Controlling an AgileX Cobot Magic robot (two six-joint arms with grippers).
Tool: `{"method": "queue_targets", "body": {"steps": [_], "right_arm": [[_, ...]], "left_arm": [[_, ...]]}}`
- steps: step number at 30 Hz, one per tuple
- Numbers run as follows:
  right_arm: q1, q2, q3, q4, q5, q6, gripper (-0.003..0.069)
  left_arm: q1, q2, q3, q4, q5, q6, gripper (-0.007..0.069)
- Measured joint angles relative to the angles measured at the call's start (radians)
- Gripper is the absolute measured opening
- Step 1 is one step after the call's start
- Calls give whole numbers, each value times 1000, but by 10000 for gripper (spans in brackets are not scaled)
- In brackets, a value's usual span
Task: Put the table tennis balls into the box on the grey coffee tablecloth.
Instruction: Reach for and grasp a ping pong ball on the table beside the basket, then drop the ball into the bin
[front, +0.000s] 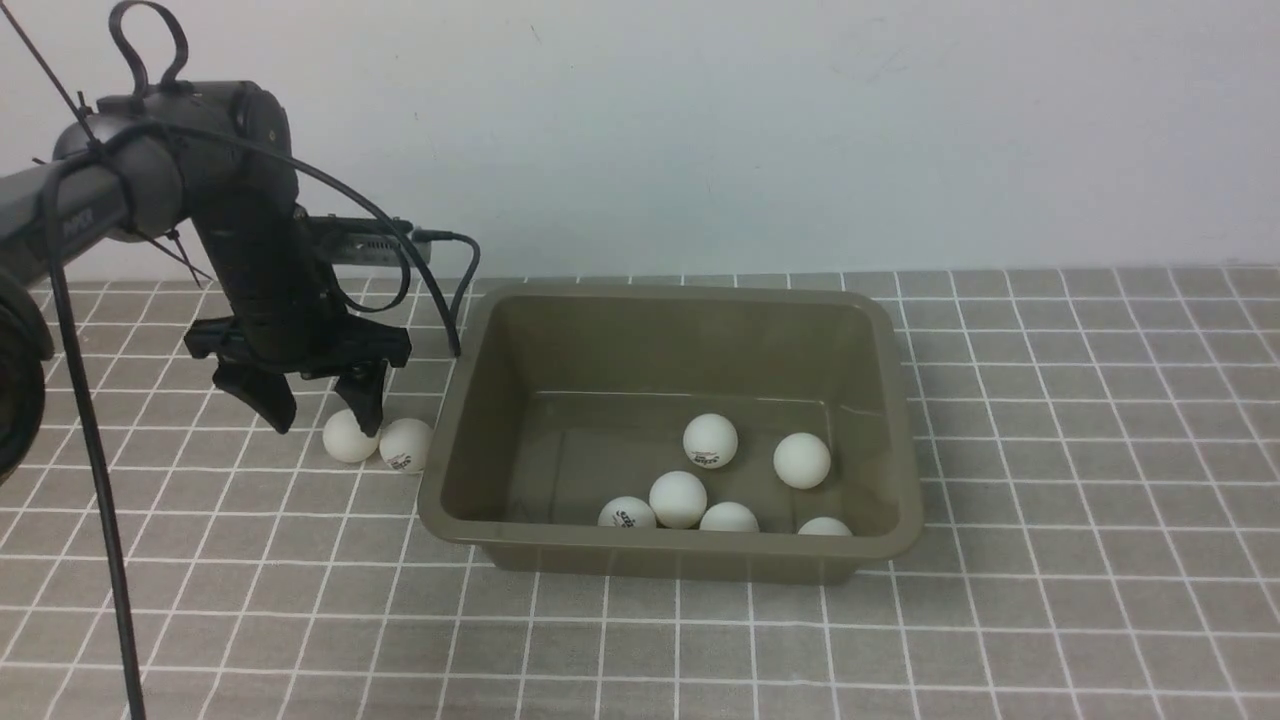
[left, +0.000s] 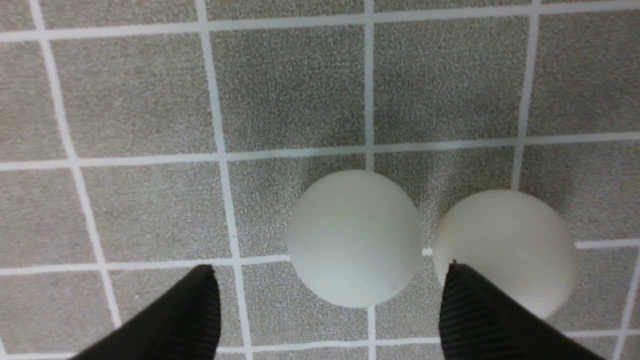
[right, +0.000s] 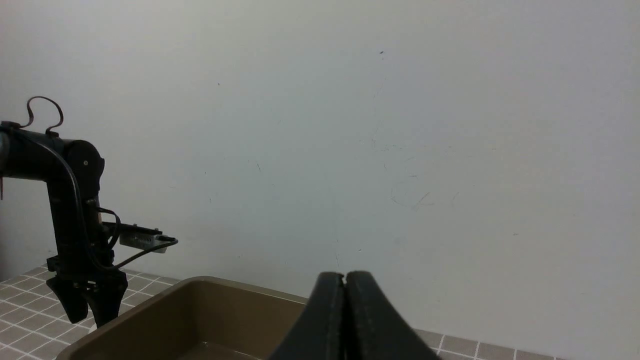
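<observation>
Front view, nearest first: bare grey checked tablecloth (front: 640, 650) runs up to the olive box (front: 660, 555), which sits on it with 6 table tennis balls (front: 678, 498) inside. 4 of these crowd along the near wall and 2 lie further back. The glossy floor probably gives them nothing to settle against except the walls and each other.

Just left of the box, the last 2 balls rest on the cloth, a small gap apart. The left gripper (front: 325, 428) hangs over them, pointing down with its jaws spread wide and holding nothing. In the left wrist view the outer ball (left: 355, 237) lies between the fingers (left: 190, 315), off-centre toward the finger that overlaps the inner ball (left: 505, 240). The wide spread looks chosen to clear 1 ball. That finger has almost no gap to enter, so it may nudge the inner ball and set it rolling.

The right gripper (right: 345, 310) is pinched closed on nothing and raised beyond the box rim, likely parked because the remaining balls lie on the other arm's side.

Farthest back stands the plain pale wall (front: 800, 130)
</observation>
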Motion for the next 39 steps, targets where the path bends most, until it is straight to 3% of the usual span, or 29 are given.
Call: {"method": "queue_targets", "body": {"steps": [8,10,12,14,20,24,30,35,39], "right_arm": [[0,0,0,0,0,-2,-10],[0,0,0,0,0,-2,-10],[0,0,0,0,0,-2,-10],[0,0,0,0,0,-2,-10],[0,0,0,0,1,-3,-10],[0,0,0,0,3,-3,-10],[0,0,0,0,3,-3,-10],[0,0,0,0,3,-3,-10],[0,0,0,0,3,-3,-10]], "left_arm": [[0,30,0,2,-2,2,506],[0,31,0,3,-6,7,475],[0,36,0,4,-20,16,356],[0,36,0,4,-20,23,339],[-1,29,-55,14,-15,41,342],[-14,-54,-113,-106,-10,73,342],[-124,-143,-151,-364,1,217,342],[-206,-116,-150,-383,3,225,345],[-242,-97,-149,-381,3,226,472]]}}
